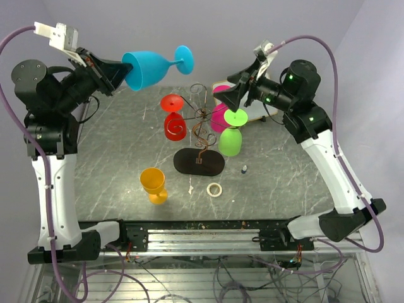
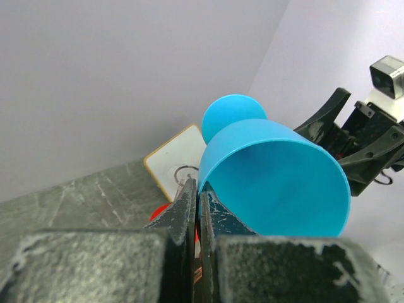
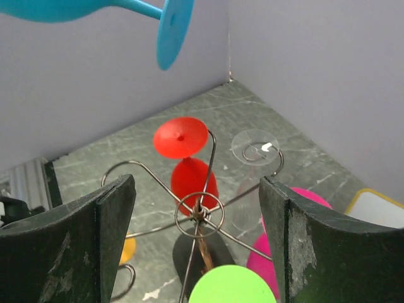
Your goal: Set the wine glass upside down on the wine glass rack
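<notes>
Above the table [image 1: 113, 145] your wine glass rack [image 1: 199, 162] carries a red glass [image 1: 174, 125] and a green glass [image 1: 231, 141] hung upside down, but the blue wine glass [image 1: 150, 68] lies sideways in the air to its left, rim pinched in your left hand [image 2: 197, 211], and your right hand [image 1: 245, 79] gapes wide over the rack, so inverting and hanging are left.

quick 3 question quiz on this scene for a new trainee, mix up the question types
1. Which one is the left gripper holding? A) red wine glass B) blue wine glass C) pink wine glass
2. True or false: the right gripper is shut on a glass.
3. Fill in: the orange glass stands on the ____, not on the wine glass rack.

Key: 1 B. 2 False, its jaws are open and empty. 3 table.
</notes>
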Robot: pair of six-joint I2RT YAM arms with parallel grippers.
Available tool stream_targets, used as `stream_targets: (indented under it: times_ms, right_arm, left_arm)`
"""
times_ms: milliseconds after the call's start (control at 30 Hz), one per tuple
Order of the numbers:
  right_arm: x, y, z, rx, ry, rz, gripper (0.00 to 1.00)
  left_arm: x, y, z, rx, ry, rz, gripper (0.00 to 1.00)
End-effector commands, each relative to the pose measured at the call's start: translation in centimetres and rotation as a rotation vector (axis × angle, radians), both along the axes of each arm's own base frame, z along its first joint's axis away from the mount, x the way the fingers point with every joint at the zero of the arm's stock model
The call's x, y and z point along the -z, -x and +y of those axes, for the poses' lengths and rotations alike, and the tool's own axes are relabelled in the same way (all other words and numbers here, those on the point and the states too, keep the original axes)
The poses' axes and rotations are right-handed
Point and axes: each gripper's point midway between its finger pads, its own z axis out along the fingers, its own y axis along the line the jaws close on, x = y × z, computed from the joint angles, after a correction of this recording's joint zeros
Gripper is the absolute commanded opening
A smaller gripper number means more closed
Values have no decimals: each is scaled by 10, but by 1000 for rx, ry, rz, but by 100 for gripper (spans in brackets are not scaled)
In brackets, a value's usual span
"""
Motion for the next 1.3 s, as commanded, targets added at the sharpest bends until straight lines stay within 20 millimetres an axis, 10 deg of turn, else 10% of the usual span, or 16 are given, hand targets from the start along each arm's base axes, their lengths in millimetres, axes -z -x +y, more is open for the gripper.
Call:
stream_targets:
  times_ms: [0, 700, 1267]
  right_arm:
    - [-32, 4, 13, -27, -95, -8, 78]
    - [-46, -14, 75, -29, -114, 45, 53]
    - [-45, -22, 59, 87, -113, 42, 27]
  left_arm:
    - [-37, 11, -8, 68, 88, -72, 7]
    - [-2, 4, -31, 101, 127, 0, 7]
    - [1, 0, -32, 66, 90, -15, 7]
